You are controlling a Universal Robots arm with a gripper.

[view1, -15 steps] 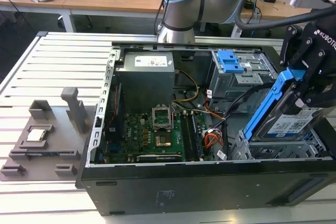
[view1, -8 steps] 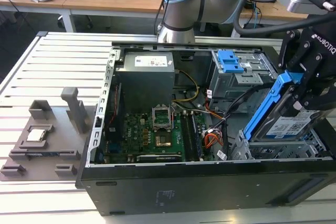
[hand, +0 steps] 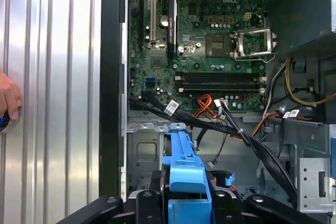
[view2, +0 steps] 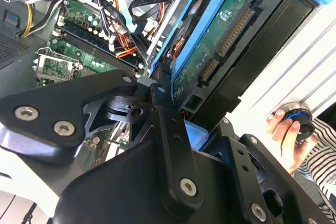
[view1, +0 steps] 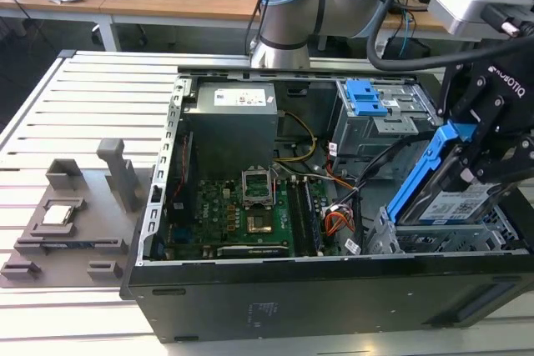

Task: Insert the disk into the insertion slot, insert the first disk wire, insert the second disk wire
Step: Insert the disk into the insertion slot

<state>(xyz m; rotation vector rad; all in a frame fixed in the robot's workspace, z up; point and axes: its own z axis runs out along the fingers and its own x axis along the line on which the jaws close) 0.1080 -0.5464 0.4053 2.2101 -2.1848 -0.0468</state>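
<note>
Hanging tilted at the exterior view's right, the disk is in the black claw, which is clenched on its blue frame. The disk's lower edge is at the mouth of the slot, the low grey perforated cage at the lower right of the open case. It has not gone in yet. Toward the upper right of the exterior view stands a taller cage with a blue latch. Orange and black wires lie between the cages and the green board. The second wrist view shows the disk's green underside and its connectors, with a person's hand on a blue-ringed knob. The case lies on a slatted worktop, with a grey fixture at the exterior view's left.
</note>
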